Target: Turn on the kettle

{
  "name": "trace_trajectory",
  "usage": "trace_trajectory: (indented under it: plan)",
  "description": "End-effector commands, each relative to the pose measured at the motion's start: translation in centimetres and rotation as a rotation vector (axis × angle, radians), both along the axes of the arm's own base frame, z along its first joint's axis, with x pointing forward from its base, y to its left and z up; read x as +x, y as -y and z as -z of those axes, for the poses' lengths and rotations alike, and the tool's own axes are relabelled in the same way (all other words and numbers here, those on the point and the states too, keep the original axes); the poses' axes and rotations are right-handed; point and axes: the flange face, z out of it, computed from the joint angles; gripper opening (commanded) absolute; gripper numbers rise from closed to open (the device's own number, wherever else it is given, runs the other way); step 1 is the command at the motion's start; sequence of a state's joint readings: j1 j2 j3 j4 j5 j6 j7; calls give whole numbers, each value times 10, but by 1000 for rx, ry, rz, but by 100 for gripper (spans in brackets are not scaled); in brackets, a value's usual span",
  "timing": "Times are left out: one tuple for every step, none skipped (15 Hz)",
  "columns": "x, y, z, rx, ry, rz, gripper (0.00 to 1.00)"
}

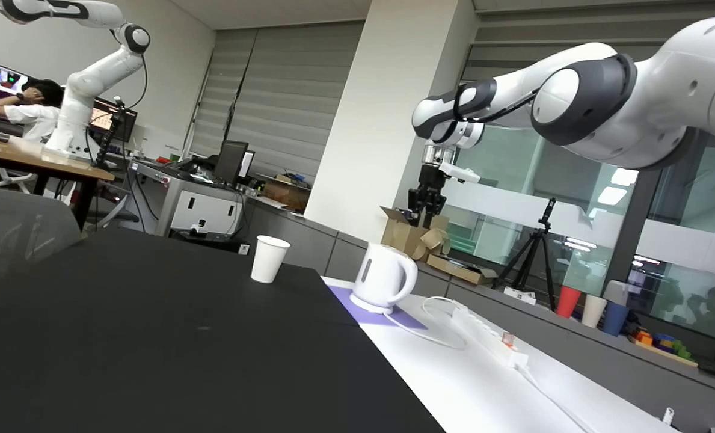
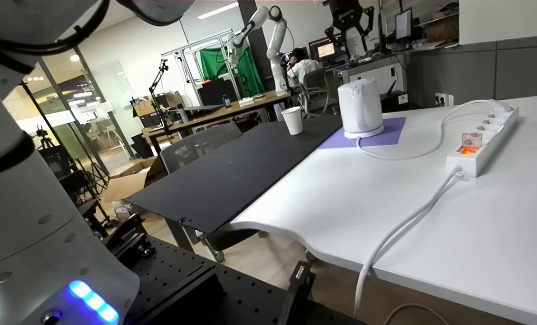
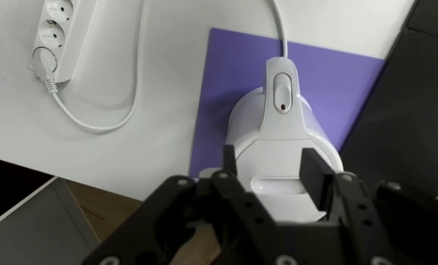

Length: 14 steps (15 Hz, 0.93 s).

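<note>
Hanging above the kettle (image 2: pixel 362 108) on its purple mat (image 3: pixel 336 92), the gripper (image 3: pixel 268 155) has its fingers (image 3: pixel 314 176) apart — the switch (image 3: pixel 283 92) lies below and beyond them, on the kettle's handle (image 3: pixel 282 127) — height hard to judge.

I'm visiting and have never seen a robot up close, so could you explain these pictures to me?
The large white jointed machine is a robot arm; the black gripper at its end serves as its hand. Two pictures come from cameras outside the robot; the wrist view looks down from the arm itself. On the white table, the kettle stands on a purple sheet, its cord running to a power strip. A white cup stands on a black surface. The gripper is open above the kettle, holding nothing.
</note>
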State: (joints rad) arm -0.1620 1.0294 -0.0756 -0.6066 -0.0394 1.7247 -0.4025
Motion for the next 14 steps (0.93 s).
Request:
trace_trajectory:
  plan:
    - [-3,0,-14,-8,5,41,81]
    - [-4,0,-16,-5,4,43,87]
    - [-4,0,-18,-2,3,44,93]
    - [-5,0,-19,2,-1,44,99]
    - [-7,0,-20,7,-10,41,100]
    - [-8,0,-21,12,-18,40,100]
    - [-9,1,-21,15,-25,41,100]
    - [-11,1,-21,18,-38,38,100]
    - [-13,1,-20,19,-53,39,100]
    - [-7,1,-9,10,-35,19,100]
    - [-7,1,-9,11,-38,17,100]
    - [-7,1,-7,11,-38,16,100]
    - [-7,1,-6,11,-39,15,100]
    - [-6,1,-5,11,-40,15,100]
